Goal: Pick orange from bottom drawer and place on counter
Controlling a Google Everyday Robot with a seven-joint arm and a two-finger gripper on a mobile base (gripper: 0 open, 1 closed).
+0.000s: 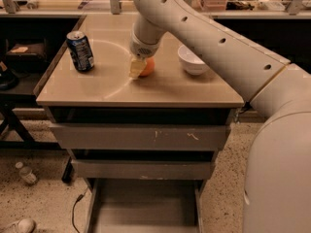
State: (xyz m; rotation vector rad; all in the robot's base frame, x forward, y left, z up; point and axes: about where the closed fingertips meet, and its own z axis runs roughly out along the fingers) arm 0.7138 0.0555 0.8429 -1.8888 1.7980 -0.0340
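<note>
Camera view: the orange may roll on release.
The gripper sits at the orange, mid-counter; whether its grip is closed, I cannot tell. A sideways nudge while lifting could roll it toward the bowl at 3 o'clock.

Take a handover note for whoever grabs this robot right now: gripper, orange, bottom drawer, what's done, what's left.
Gripper: low over the counter, right at the orange.
The orange sits on the counter, between the soda can and the white bowl.
Bottom drawer: pulled open, visible floor bare.
Done: orange is out of the drawer and on the counter.
Left: lift the arm away.
</note>
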